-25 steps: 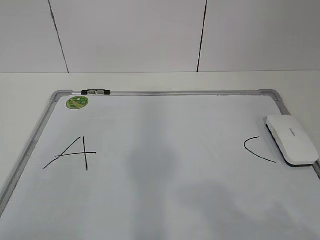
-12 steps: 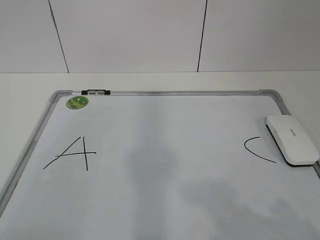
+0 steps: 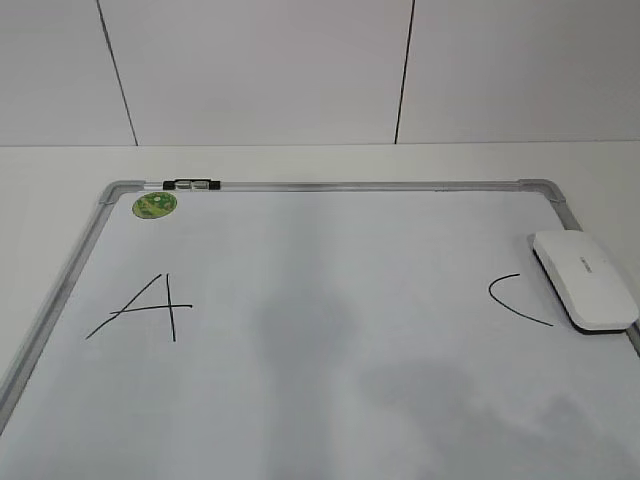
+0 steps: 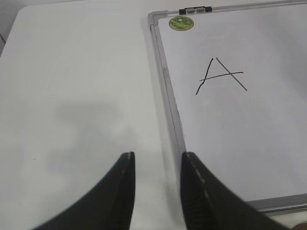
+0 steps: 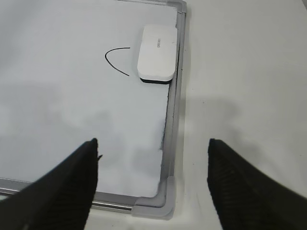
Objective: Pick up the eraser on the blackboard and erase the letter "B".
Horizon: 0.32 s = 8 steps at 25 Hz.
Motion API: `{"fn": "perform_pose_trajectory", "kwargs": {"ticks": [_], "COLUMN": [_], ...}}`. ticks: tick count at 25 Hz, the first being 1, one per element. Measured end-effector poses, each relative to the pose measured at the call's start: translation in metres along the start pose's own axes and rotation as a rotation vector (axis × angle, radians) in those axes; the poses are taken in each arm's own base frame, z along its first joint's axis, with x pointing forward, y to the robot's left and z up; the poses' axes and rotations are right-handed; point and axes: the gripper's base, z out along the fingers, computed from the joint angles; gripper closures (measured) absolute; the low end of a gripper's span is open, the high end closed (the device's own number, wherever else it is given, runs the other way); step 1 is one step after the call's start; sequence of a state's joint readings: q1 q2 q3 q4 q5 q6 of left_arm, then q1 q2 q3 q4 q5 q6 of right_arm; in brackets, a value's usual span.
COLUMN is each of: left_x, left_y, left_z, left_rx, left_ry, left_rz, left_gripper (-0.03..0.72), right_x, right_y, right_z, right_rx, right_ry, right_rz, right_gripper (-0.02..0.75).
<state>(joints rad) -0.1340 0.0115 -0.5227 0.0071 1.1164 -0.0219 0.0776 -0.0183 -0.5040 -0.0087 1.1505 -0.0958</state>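
Observation:
The white eraser lies flat at the right edge of the blackboard, just right of the black "C"; it also shows in the right wrist view. A black "A" is on the left. No letter "B" shows between them; that part of the board is blank. My right gripper is open wide and empty, above the board's near right corner, well short of the eraser. My left gripper is open and empty, over the table beside the board's left frame. Neither gripper shows in the exterior view.
A small black-and-silver marker lies on the board's top frame, with a round green sticker just below it. White table surrounds the board, and a white panelled wall stands behind.
Nothing on the board has moved. The dim shadows on the lower part of the board have shifted slightly.

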Motion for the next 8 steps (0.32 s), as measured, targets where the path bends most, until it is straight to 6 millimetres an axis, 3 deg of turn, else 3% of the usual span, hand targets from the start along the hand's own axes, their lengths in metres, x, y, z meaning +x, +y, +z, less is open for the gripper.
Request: {"fn": "perform_pose_trajectory", "kwargs": {"ticks": [8], "left_x": [0.0000], "left_y": [0.0002], "left_z": [0.0000], "left_rx": [-0.002], "left_ry": [0.000], "left_rz": [0.001], "left_gripper": [0.447], "right_x": [-0.0002], "right_y": [0.0000], "right_z": [0.0000], "right_rx": [0.000], "right_ry": [-0.002], "right_rz": [0.000], "right_gripper": [0.169]}}
